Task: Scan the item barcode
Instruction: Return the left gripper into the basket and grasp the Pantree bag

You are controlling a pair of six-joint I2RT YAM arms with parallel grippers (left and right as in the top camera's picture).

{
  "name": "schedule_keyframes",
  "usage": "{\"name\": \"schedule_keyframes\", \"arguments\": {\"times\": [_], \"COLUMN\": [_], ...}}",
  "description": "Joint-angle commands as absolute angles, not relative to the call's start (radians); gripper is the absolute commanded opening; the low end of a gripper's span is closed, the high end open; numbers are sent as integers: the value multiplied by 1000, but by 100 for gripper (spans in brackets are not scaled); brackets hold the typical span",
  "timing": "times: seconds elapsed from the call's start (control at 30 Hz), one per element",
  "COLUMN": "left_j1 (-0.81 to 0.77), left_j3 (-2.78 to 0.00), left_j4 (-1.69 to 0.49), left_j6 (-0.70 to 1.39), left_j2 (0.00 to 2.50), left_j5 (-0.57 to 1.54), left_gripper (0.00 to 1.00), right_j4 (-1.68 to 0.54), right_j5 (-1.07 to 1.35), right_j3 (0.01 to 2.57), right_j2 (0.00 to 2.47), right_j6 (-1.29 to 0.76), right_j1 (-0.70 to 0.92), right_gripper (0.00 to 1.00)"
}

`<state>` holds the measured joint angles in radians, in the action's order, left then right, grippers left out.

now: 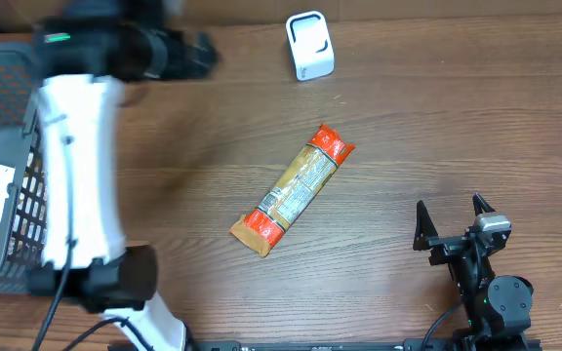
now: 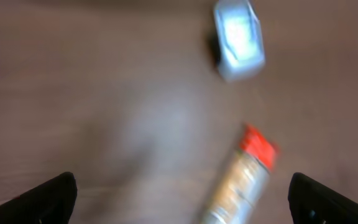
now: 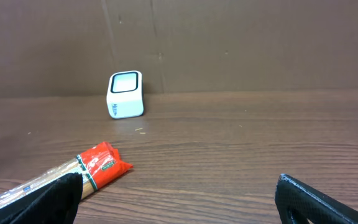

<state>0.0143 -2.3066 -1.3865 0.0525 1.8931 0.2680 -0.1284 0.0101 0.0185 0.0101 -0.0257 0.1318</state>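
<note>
Right now the packet (image 1: 294, 190) lies flat in the middle of the surface (image 1: 437, 117). It is long and thin with orange ends, and it points from 7 o'clock up to 1 o'clock. Nothing holds it. The white scanner (image 1: 309, 46) stands at 12 o'clock, well apart from the packet.

The left gripper (image 2: 182, 196) hangs up near 10 o'clock. Its jaws are wide apart with nothing between them. The right gripper (image 1: 449, 213) waits at 4 o'clock. Its jaws are wide apart too, and they hold nothing. A basket (image 1: 22, 210) with other things in it sits at 9 o'clock.

I think the step in hand is picking the packet up, and the scan is not done yet. Next, one arm should come down over the thin middle of the packet, with one jaw on each long side, then squeeze and lift. After that it needs to turn the barcode to the scanner's window. I cannot tell where the barcode is.
</note>
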Motion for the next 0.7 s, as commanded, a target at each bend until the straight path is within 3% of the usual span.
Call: {"name": "schedule_keyframes", "arguments": {"times": [0.0, 0.27, 0.37, 0.67], "left_j1": [242, 736, 850, 929], "left_j3": [-2495, -2471, -2389, -2017], "left_j4": [-1481, -1585, -1562, -1336], "left_j6": [23, 253, 293, 231], "left_j2": [1856, 1864, 1864, 1874], "left_j5": [196, 104, 89, 141], "left_gripper": [100, 100, 100, 100], "right_j4": [-125, -125, -125, -125], "right_j5": [1, 1, 1, 1], "right_j3": [29, 29, 29, 29], "right_j2": [3, 3, 3, 3], "right_j6": [-30, -30, -30, -30], "right_j1": [135, 135, 135, 135], "right_gripper": [100, 100, 100, 100]}}
